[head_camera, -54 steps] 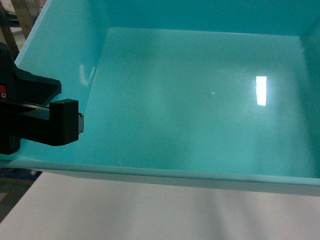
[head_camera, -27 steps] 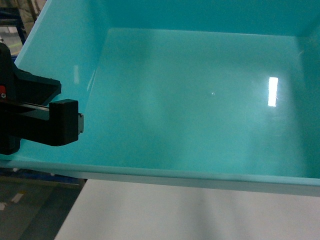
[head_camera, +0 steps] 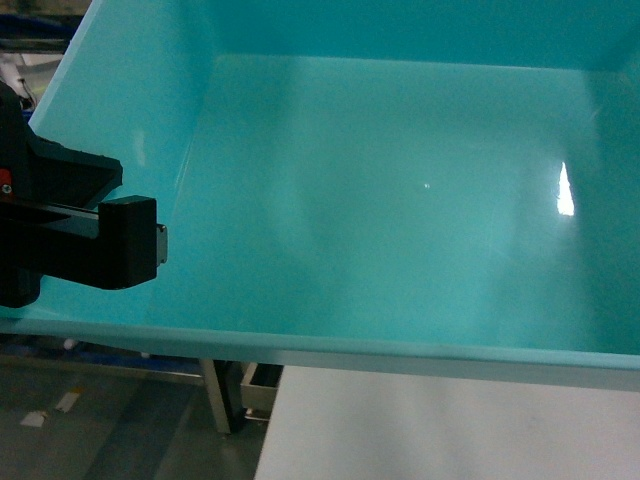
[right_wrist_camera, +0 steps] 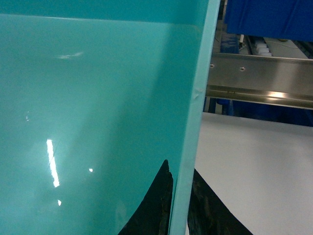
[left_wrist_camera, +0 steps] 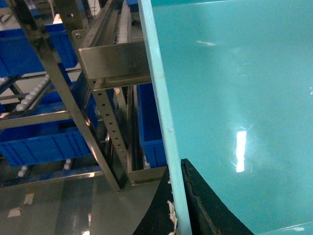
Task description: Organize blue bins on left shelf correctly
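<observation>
One of the blue bins (head_camera: 400,200), a glossy turquoise tub, fills the head view, and I look down into its empty inside. My left gripper (head_camera: 150,245) is shut on its left wall, one black finger inside. In the left wrist view the left gripper (left_wrist_camera: 178,198) pinches the thin rim of the bin (left_wrist_camera: 234,88) between both pads. My right gripper (right_wrist_camera: 181,198) is likewise shut on the opposite rim of the bin (right_wrist_camera: 98,98). The left shelf (left_wrist_camera: 112,58), a stainless rack with white rollers, stands just left of the bin.
Royal-blue crates (left_wrist_camera: 39,142) sit on the rack's levels, with another (left_wrist_camera: 149,122) close behind the bin's wall. A white tabletop (head_camera: 450,425) lies under the bin's near edge, with a steel leg (head_camera: 215,395) and grey floor to its left. A steel rail (right_wrist_camera: 259,81) and blue crate (right_wrist_camera: 269,17) lie beyond the right wall.
The white surface below the bin has slid right in the head view, uncovering floor and a steel leg. The light glint on the bin's floor moved right. Both grips are unchanged.
</observation>
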Robot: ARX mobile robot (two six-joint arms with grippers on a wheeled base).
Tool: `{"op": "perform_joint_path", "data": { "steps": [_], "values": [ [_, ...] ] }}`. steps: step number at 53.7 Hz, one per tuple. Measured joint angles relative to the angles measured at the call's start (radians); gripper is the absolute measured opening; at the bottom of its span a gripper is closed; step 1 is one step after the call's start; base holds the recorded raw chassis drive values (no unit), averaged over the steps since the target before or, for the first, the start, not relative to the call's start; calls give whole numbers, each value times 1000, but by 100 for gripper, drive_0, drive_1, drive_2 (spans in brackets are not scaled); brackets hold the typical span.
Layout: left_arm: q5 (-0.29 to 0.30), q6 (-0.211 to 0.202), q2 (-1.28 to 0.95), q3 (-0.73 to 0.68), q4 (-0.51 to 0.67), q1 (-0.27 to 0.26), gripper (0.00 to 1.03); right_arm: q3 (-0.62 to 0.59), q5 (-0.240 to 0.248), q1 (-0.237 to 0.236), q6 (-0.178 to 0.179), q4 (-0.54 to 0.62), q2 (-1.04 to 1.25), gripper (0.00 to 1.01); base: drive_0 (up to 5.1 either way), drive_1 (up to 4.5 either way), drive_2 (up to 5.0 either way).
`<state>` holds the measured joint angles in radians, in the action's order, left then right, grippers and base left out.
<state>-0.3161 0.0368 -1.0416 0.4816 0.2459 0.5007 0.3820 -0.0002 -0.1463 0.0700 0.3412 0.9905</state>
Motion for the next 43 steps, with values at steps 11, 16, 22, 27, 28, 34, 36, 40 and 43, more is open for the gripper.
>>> {"op": "perform_joint_path", "data": {
  "steps": [11, 16, 22, 27, 28, 34, 36, 40, 43],
  "values": [
    [0, 0, 0, 0, -1, 0, 2, 0, 0, 0, 0, -3, 0, 7, -478, 358, 124],
    [0, 0, 0, 0, 0, 0, 2, 0, 0, 0, 0, -1, 0, 7, -488, 349, 112],
    [0, 0, 0, 0, 1, 0, 2, 0, 0, 0, 0, 0, 0, 7, -493, 344, 106],
    [0, 0, 0, 0, 1, 0, 2, 0, 0, 0, 0, 0, 0, 7, -495, 341, 105],
    [0, 0, 0, 0, 1, 0, 2, 0, 0, 0, 0, 0, 0, 7, -495, 341, 105],
    [0, 0, 0, 0, 0, 0, 2, 0, 0, 0, 0, -1, 0, 7, -474, 361, 126],
    [0, 0, 0, 0, 0, 0, 2, 0, 0, 0, 0, -2, 0, 7, -467, 368, 135],
    [0, 0, 0, 0, 1, 0, 2, 0, 0, 0, 0, 0, 0, 7, -468, 367, 132],
    [0, 0, 0, 0, 1, 0, 2, 0, 0, 0, 0, 0, 0, 7, -473, 365, 126]
  ]
}}
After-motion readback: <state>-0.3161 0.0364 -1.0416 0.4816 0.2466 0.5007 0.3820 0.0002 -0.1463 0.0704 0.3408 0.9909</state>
